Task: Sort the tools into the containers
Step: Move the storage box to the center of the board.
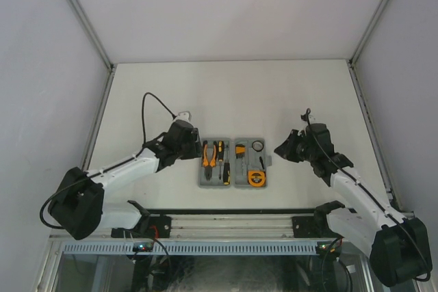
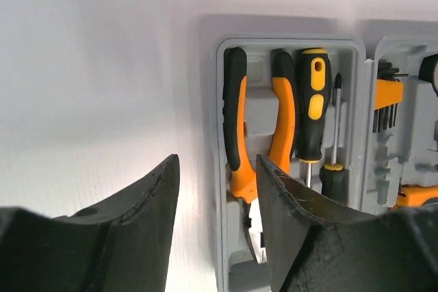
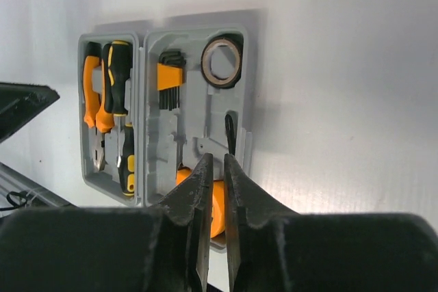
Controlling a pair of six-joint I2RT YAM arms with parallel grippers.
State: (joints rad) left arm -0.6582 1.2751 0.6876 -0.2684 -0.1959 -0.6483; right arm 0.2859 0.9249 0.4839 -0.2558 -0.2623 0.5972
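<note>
while the case (image 1: 233,169) sits between them, left end effector (image 2: 217,162) gapes, right (image 3: 218,158) seems closed.

The grey hinged tool case (image 3: 164,148) is lying open and flat on the counter (image 1: 308,94), its two halves sitting side by side. In the left half, the orange-handled pliers (image 2: 282,128) are resting beside the large yellow-and-black screwdriver (image 2: 313,100) and the small screwdriver (image 2: 334,181), all lengthwise. In the right half, the hex-key set (image 3: 171,76) and a black ring (image 3: 221,61) are occupying the far compartments. The round orange tape measure (image 1: 256,178) is sitting in the near one.
</note>
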